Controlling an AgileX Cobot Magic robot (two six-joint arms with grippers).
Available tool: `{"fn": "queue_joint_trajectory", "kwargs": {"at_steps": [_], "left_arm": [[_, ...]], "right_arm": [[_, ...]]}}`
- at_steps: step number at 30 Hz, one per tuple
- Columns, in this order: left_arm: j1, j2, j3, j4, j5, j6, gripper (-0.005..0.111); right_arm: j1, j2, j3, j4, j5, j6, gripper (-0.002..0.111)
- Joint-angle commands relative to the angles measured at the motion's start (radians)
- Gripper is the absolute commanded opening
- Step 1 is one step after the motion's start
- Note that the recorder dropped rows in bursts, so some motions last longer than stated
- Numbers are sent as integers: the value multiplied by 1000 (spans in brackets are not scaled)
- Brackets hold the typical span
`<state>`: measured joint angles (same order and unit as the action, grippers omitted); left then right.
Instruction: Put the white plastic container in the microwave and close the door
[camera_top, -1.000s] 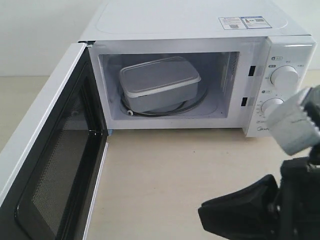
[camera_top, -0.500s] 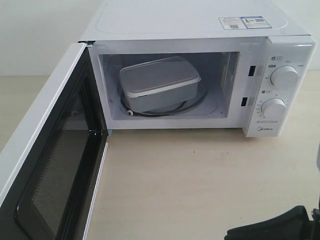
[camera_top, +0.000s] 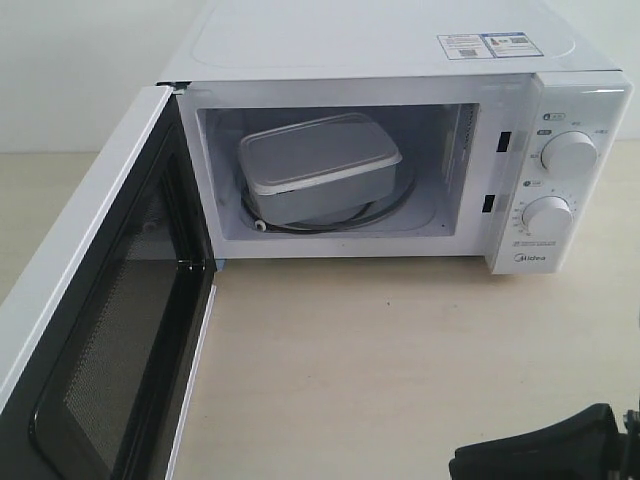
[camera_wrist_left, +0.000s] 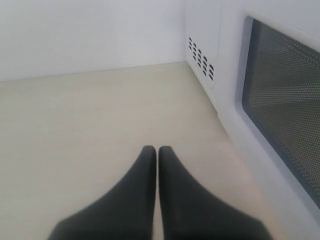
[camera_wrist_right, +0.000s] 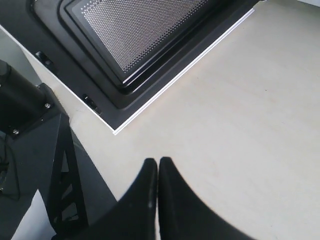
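White plastic container (camera_top: 318, 165) inside the microwave (camera_top: 380, 40), door (camera_top: 90, 300) wide open on the left.
Left end effector (camera_wrist_left: 158, 150) pinched shut, holding nothing, near the door's outer side; right end effector (camera_wrist_right: 158, 161) pinched shut too, empty, over the bench (camera_top: 380, 350). Probably a stiff, light door, easy to swing: best to push flat on the white frame near the free edge, not the dark window.
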<state>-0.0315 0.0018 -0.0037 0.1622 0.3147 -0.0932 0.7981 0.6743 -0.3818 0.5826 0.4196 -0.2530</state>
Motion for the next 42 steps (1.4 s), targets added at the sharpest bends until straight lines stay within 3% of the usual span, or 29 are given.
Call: {"fn": "queue_joint_trajectory", "kwargs": {"at_steps": [1,10,17,24,30,35,42], "left_arm": [[2,-2,4,14,-3,4,4],[2,-2,4,17,-42,4,4],[2,-2,4,6,-367,-77,4],[2,-2,4,6,-679,-498,4],[2,-2,4,6,-877,-599,4],[2,-2,4,6,-951,-687,4],[2,-2,4,75,-932,-704,4]], "right_arm": [[1,-4,3,-4,-11,-10,0],[1,-4,3,-4,-13,-9,0],[1,-4,3,-4,-15,-22,0],[1,-4,3,-4,-23,-26,0],[1,-4,5,-4,-21,-30,0],[1,-4,5,-4,-23,-30,0],[1,-4,5,4,-37,-30,0]]}}
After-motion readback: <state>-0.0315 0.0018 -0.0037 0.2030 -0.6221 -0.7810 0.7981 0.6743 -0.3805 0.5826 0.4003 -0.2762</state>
